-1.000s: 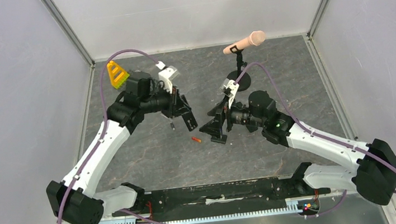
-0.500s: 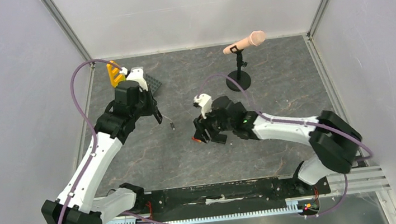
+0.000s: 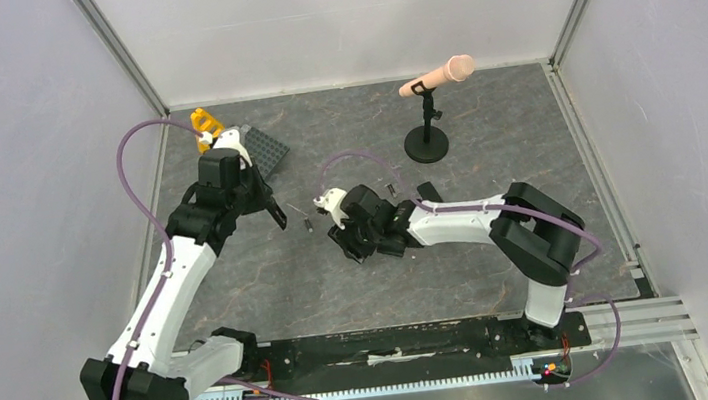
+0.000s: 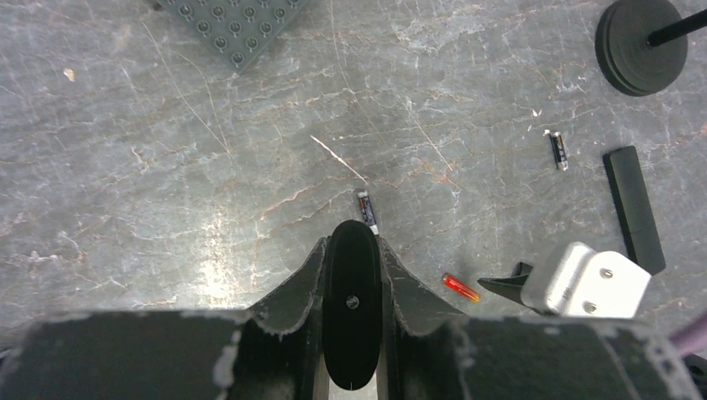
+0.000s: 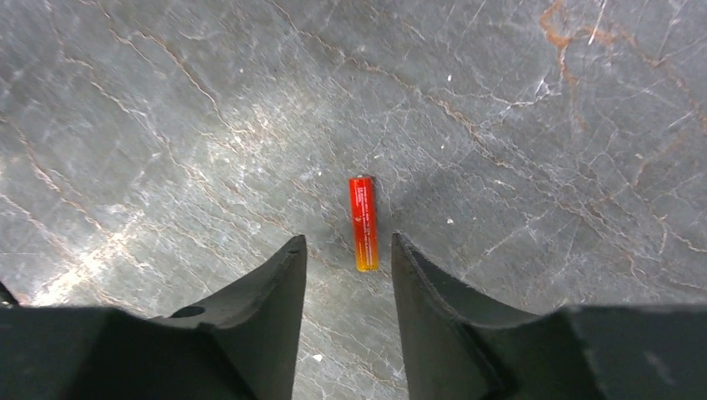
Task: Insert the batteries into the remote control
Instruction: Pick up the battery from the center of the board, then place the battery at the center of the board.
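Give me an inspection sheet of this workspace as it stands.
Surface: dark grey marbled tabletop, scratched.
Job's things: slim black remote control clamped in left gripper; red-orange cylindrical battery, near dark battery and far dark battery loose on tabletop.
Clutter: grey studded plate, yellow plastic piece, pink microphone on black stand, flat black bar.
Grippers: left gripper shut on remote control; right gripper open, straddling red-orange battery's near end.
Cables: purple cables looped along both arms.
Surroundings: pale enclosure walls.
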